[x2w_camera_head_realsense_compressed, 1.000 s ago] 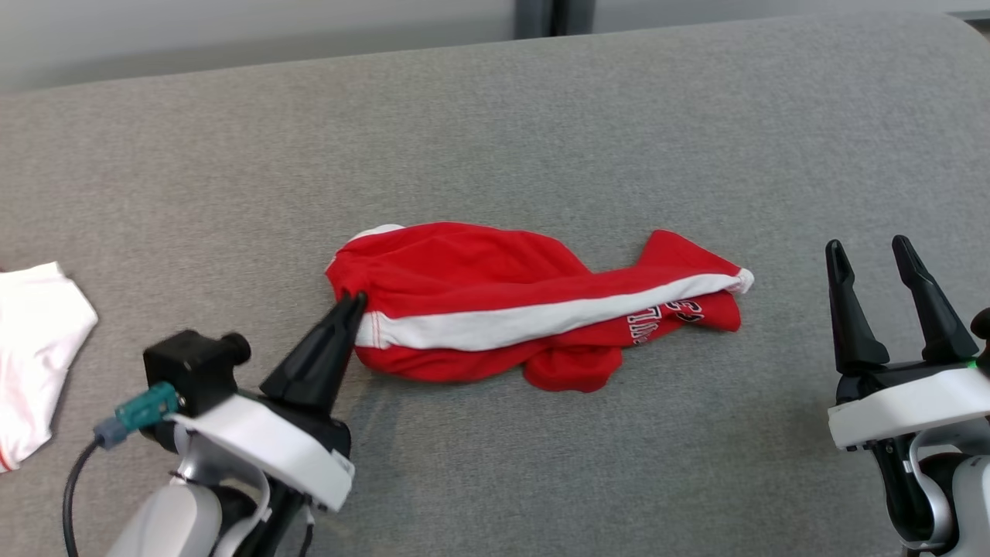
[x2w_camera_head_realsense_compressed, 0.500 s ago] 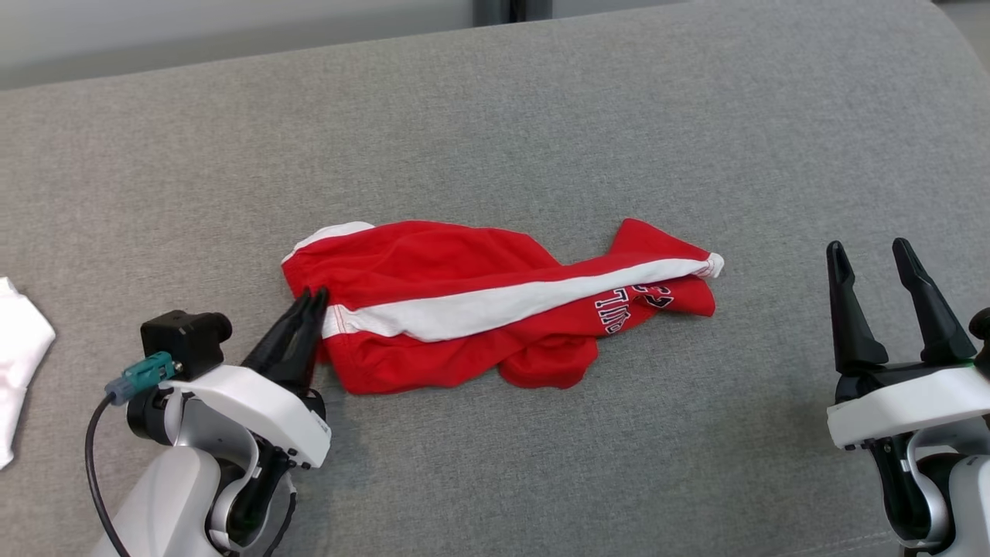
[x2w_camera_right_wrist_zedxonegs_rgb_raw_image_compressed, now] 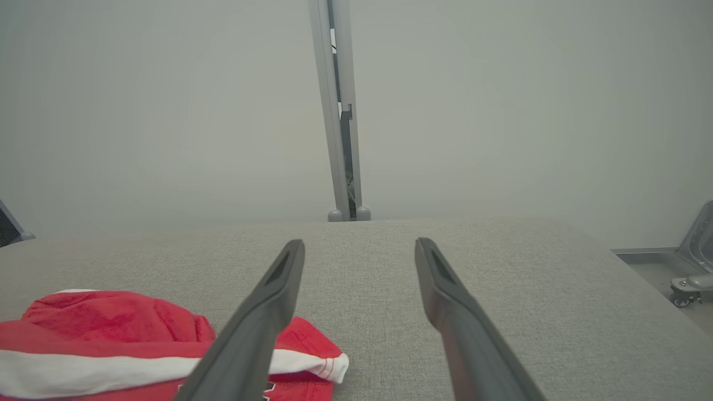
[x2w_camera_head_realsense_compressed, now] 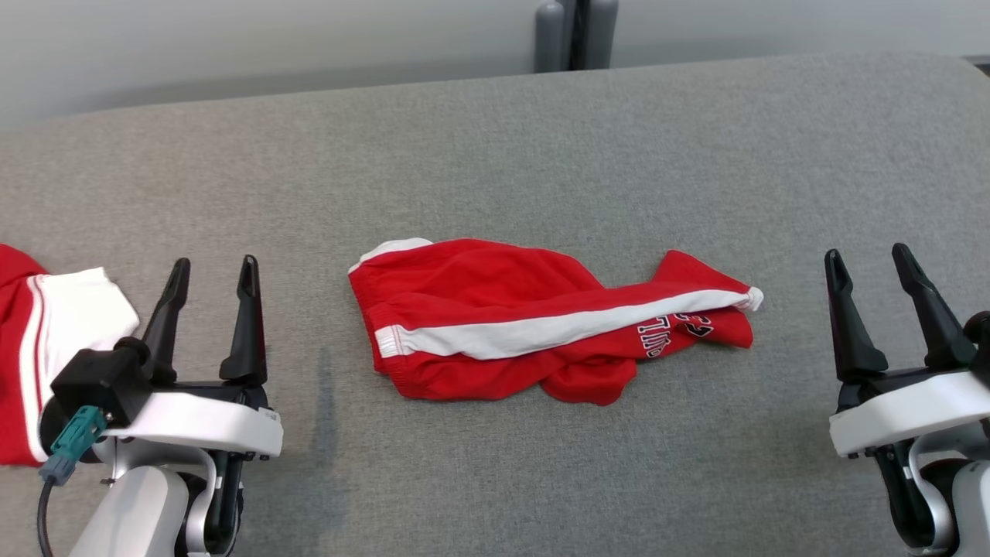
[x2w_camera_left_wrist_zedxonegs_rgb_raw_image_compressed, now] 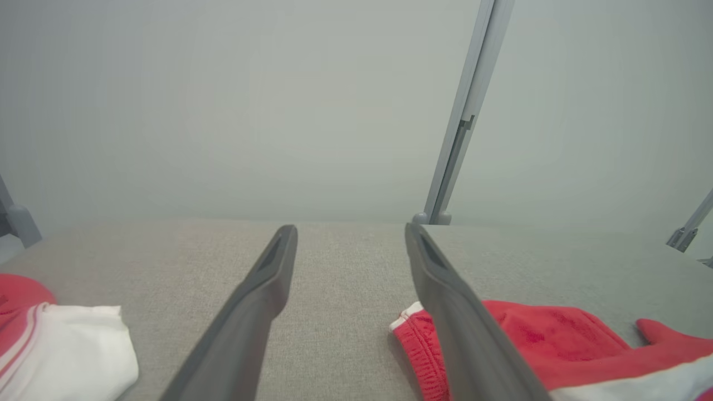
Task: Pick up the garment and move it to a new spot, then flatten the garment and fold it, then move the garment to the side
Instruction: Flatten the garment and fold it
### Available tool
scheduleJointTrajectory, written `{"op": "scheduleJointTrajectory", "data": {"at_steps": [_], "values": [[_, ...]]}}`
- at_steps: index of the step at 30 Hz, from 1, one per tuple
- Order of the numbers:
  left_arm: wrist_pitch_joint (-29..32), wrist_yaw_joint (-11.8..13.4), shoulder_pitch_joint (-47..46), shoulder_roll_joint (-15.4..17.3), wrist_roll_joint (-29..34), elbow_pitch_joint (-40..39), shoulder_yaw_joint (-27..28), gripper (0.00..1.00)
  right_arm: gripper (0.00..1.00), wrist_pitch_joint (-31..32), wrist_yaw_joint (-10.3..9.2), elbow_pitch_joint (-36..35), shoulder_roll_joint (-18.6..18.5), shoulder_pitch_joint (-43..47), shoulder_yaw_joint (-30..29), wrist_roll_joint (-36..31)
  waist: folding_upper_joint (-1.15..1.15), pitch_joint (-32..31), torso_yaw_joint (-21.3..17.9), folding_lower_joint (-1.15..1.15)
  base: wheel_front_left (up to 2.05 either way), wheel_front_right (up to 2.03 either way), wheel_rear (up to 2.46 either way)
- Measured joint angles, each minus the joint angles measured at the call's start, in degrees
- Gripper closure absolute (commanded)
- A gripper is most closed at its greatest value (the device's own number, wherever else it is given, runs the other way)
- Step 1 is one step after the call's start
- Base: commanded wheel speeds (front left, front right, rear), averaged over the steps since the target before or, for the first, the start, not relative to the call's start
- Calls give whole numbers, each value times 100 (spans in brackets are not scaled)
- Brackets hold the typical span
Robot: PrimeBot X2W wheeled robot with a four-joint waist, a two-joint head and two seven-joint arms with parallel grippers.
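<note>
- Left gripper (x2w_camera_head_realsense_compressed: 215,263) sat at lower left in the head view, jaws spread wide, holding nothing.
- Its fingers (x2w_camera_head_realsense_compressed: 249,309) pointed up the view, the outer one leaning slightly right.
- White left wrist housing (x2w_camera_head_realsense_compressed: 193,422) sat below them. A black camera block (x2w_camera_head_realsense_compressed: 100,379) with a teal connector (x2w_camera_head_realsense_compressed: 76,435) and dark cable (x2w_camera_head_realsense_compressed: 42,514) was on its outer side.
- Pale left forearm (x2w_camera_head_realsense_compressed: 131,518) ran off the bottom edge.
- Right gripper (x2w_camera_head_realsense_compressed: 865,252) sat at lower right, jaws just as wide, also empty, fingers leaning slightly left.
- White right wrist housing (x2w_camera_head_realsense_compressed: 905,406) sat tilted, right forearm (x2w_camera_head_realsense_compressed: 971,495) in the corner.
- In both wrist views the dark fingers rose from the bottom edge, well apart.
</note>
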Motion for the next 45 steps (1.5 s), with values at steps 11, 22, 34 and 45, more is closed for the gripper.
{"op": "scheduleJointTrajectory", "data": {"at_steps": [11, 22, 34, 45], "values": [[-43, 257, 528, 221, 402, -583, 73, 0, 0, 76, 0, -11, -23, 221, 100, -93, 0, -373, 209, 0, 0, 0, 0], [240, 301, 561, 288, 493, -859, -154, 0, 0, 134, 0, -83, -9, 261, 105, -85, 0, -290, 205, 0, 0, 0, 0], [1582, -563, 67, 62, 78, -255, -1123, 0, 0, 168, 0, -36, 27, 168, 223, -51, 0, 74, 42, 0, 0, 0, 0], [1720, -839, -198, -35, -219, 172, -1149, 100, 0, 114, 0, 122, 44, 83, 202, -48, 0, 395, -191, 0, 0, 0, 0]]}}
